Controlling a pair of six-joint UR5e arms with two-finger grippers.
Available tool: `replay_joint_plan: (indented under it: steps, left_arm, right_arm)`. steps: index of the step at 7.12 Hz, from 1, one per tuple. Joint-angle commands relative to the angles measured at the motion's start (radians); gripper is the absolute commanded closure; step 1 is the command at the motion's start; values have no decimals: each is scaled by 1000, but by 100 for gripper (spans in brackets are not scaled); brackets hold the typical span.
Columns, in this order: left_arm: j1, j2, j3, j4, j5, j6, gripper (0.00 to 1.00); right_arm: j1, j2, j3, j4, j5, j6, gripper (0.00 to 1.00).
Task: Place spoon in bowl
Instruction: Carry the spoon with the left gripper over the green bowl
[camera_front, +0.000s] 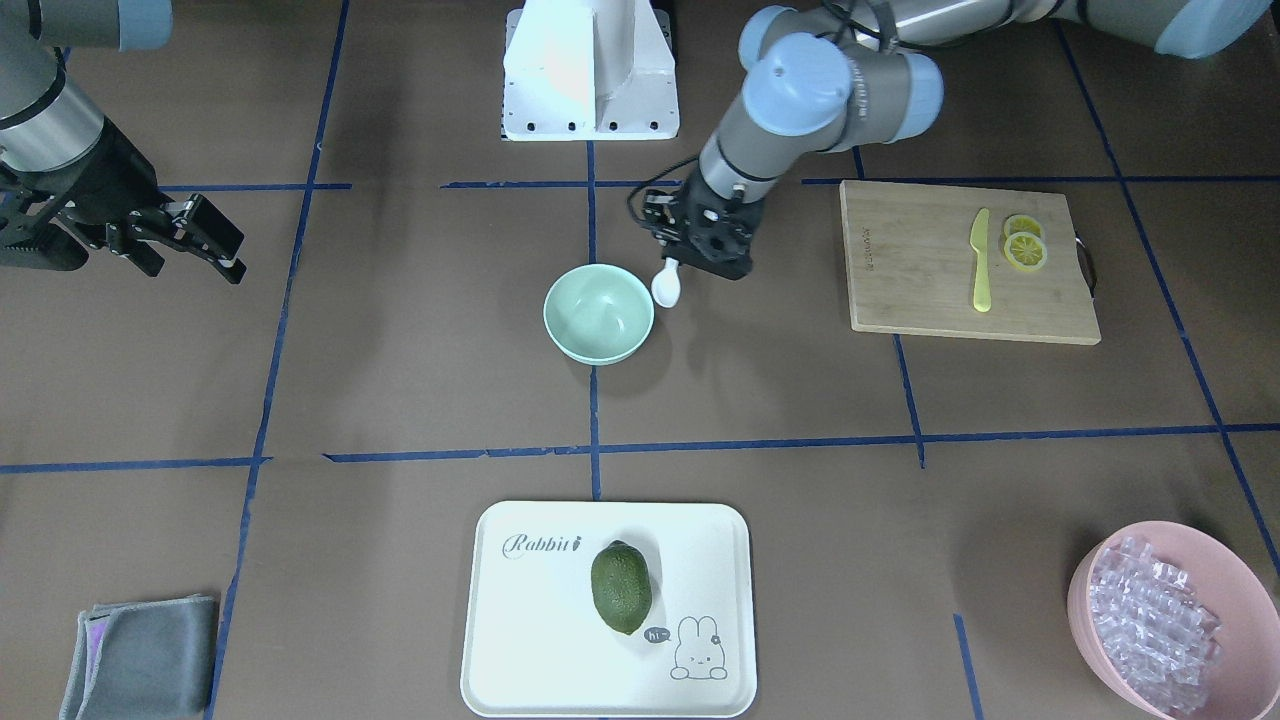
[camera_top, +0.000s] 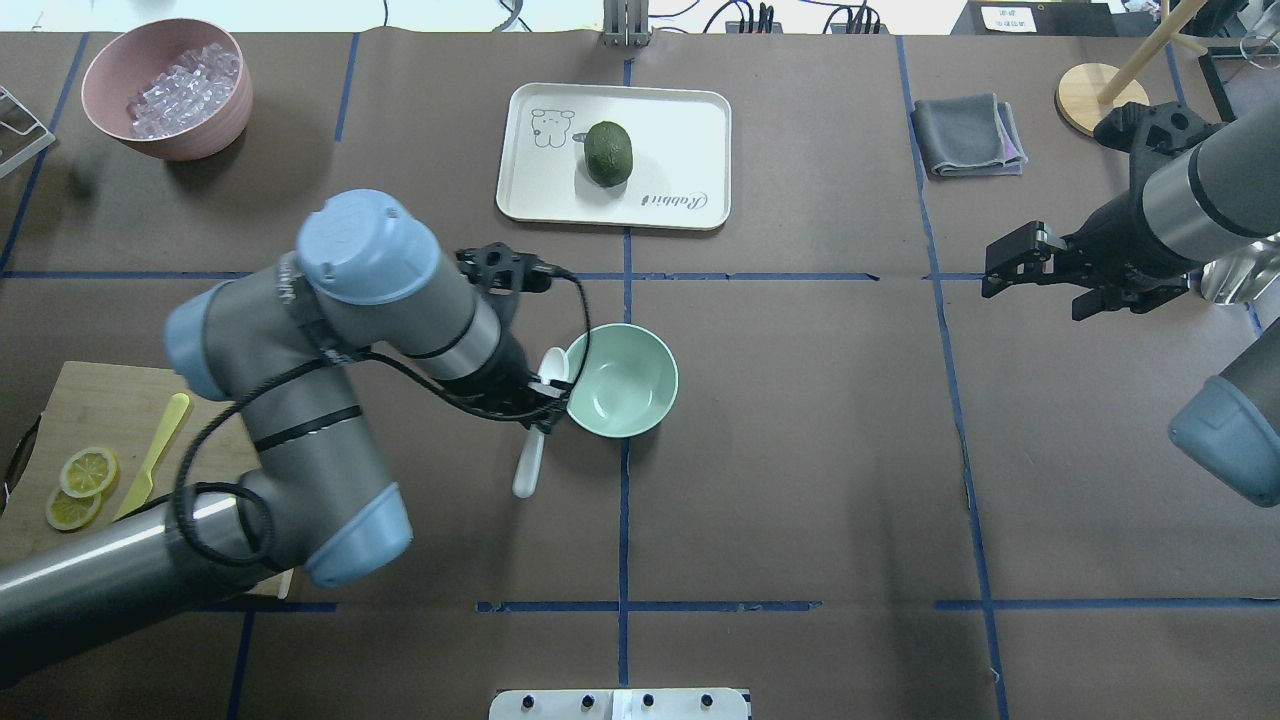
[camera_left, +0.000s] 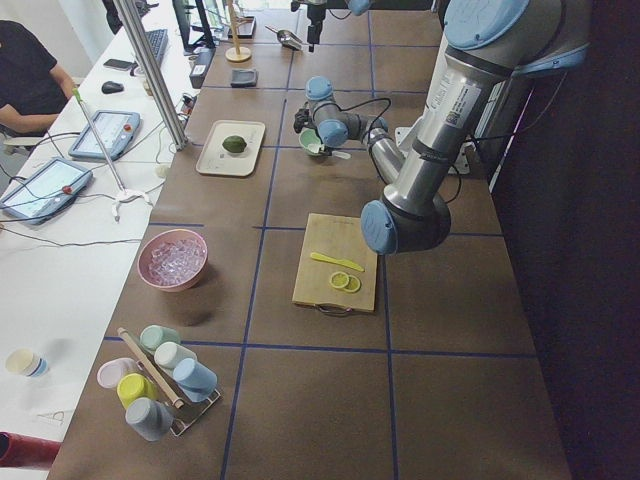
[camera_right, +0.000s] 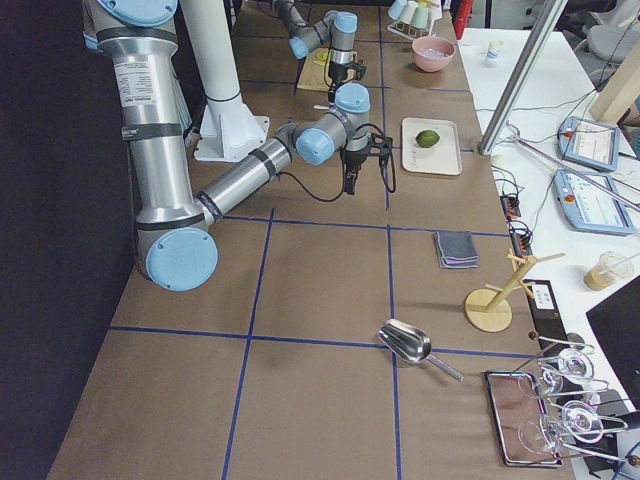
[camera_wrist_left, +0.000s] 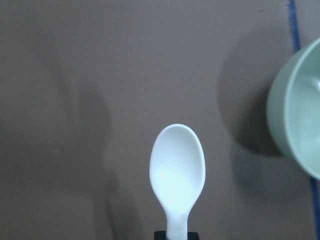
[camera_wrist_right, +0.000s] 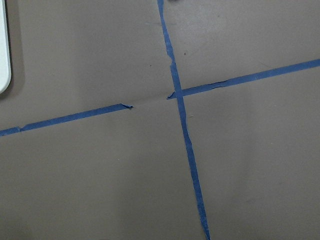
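Observation:
The white spoon (camera_front: 667, 286) is held by its handle in my left gripper (camera_front: 680, 262), scoop pointing away from the wrist, a little above the table. The scoop hangs just beside the rim of the mint-green bowl (camera_front: 598, 312), on the cutting-board side, outside it. From overhead the spoon (camera_top: 530, 462) sticks out both ways from the left gripper (camera_top: 543, 400), next to the bowl (camera_top: 621, 380). The left wrist view shows the scoop (camera_wrist_left: 177, 167) over bare table, with the bowl (camera_wrist_left: 297, 115) at the right edge. My right gripper (camera_top: 990, 270) is open and empty, far from the bowl.
A wooden cutting board (camera_front: 900, 300) holds a pale yellow knife (camera_front: 981, 258) and lemon slices (camera_front: 1025, 245). A white tray (camera_front: 520, 640) carries an avocado (camera_front: 621, 586). A pink bowl (camera_front: 1085, 610) of clear pieces and a grey cloth (camera_front: 140, 655) lie at the table's corners.

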Motion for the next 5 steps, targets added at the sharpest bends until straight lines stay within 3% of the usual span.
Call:
replay_joint_plan:
  steps: [1, 5]
  left_arm:
    - [34, -134, 119, 13, 55, -39, 100]
    - [51, -160, 147, 13, 103, -38, 100]
  right_arm:
    - [2, -7, -2, 2, -6, -6, 1]
    - [0, -9, -1, 2, -12, -5, 1]
